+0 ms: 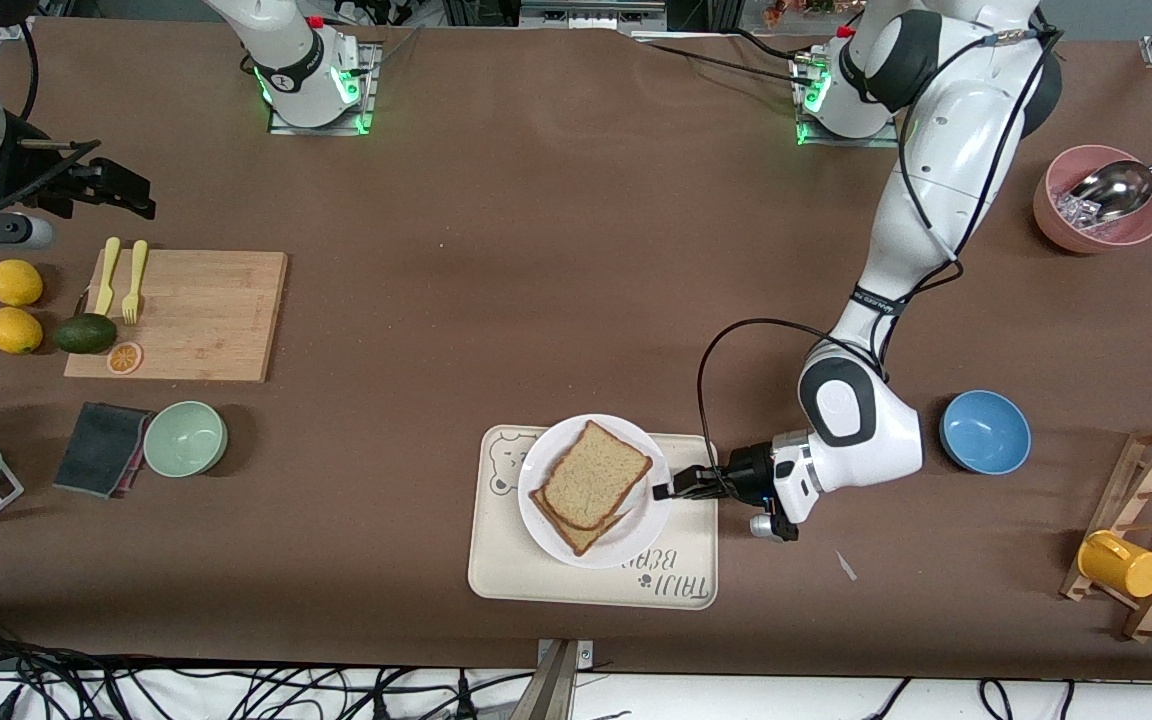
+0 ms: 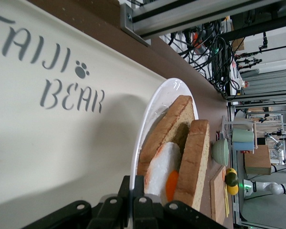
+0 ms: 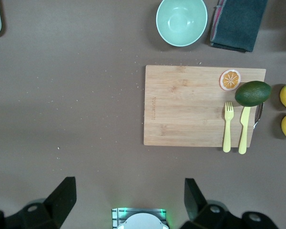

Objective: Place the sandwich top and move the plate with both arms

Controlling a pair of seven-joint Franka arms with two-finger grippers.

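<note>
Here, the sandwich top [image 1: 597, 475] is already lying on the slice below it, slightly askew, both resting on the plate [image 1: 626, 535]. The plate is held up above a cream bear-printed tray [image 1: 496, 565] near the front camera's edge of the table [image 1: 536, 280].

The left claw [image 1: 664, 491] is reaching in low from the left arm's end of the table, its fingers pressed together and pinching the plate's rim. In the left wrist view, the plate [image 2: 152, 119] is seen edge on, with the bare slice [image 2: 193, 162] leaning over an egg-topped slice [image 2: 164, 136], the fried egg [image 2: 162, 169] showing between them.

The right claw [image 1: 101, 180] is waiting with its fingers spread wide, hanging over the table's right-arm end beside a wooden cutting board [image 1: 206, 315], well apart from the plate.

The risk appears to lie in the one-sided grip. With only one rim edge pinched, lifting or dragging could tilt the plate, and the loosely stacked top slice could slide off. The plate might also catch on the tray's raised lip, or slip from the narrow pinch.
</note>
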